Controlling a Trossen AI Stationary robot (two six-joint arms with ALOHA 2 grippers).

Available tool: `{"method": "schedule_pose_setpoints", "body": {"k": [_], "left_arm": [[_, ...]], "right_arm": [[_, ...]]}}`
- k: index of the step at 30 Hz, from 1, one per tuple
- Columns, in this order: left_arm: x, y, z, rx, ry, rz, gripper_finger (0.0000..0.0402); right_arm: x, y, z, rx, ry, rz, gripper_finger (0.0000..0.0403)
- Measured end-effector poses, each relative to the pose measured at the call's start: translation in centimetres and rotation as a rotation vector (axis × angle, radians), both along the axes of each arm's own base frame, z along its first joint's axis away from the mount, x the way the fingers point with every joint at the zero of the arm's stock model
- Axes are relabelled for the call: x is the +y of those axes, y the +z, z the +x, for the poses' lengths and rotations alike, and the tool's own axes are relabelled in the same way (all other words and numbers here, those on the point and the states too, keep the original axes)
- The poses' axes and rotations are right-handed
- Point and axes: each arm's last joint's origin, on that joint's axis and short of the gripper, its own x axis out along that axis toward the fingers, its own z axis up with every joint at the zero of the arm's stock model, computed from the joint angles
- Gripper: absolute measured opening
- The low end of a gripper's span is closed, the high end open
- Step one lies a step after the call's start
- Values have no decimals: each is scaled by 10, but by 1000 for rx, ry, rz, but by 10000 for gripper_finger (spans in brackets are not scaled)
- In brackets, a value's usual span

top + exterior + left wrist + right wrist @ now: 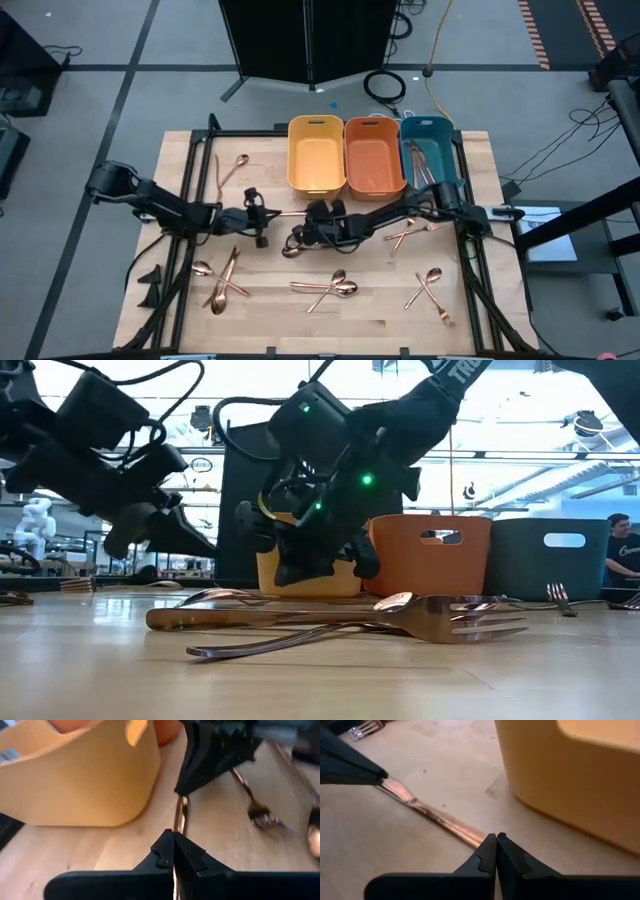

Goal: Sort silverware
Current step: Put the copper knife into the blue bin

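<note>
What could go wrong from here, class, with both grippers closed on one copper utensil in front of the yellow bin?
1. The left gripper and right gripper each pinch an end of the same copper utensil; pulling apart could bend it or yank it free.
2. The yellow bin stands close beside them, so a swing might knock it.
3. The arms nearly meet and could collide.

Copper silverware [330, 288]; yellow bin [316, 153]; orange bin [373, 154]; teal bin [428, 148]; pale wood table [300, 325].

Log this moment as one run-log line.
left gripper: shut on copper utensil | right gripper: shut on its other end | place: before yellow bin | teal bin: holds some silverware
</note>
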Motion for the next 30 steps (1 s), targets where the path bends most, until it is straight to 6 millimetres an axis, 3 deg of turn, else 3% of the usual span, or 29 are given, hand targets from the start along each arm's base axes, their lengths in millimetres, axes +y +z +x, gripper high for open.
{"method": "schedule_pose_setpoints", "body": {"k": [7, 10, 20, 30], "left_arm": [[29, 14, -9, -239, -91, -195, 0], [41, 11, -15, -220, -82, -253, 0], [50, 0, -13, -120, 41, -389, 3], [54, 6, 6, -6, 28, -368, 107]], "right_arm": [[5, -5, -7, -22, -92, 18, 0], [8, -3, -8, -26, -87, 15, 0], [0, -4, -5, -21, -47, 73, 0], [-4, -3, -4, -26, -55, 66, 0]]}}
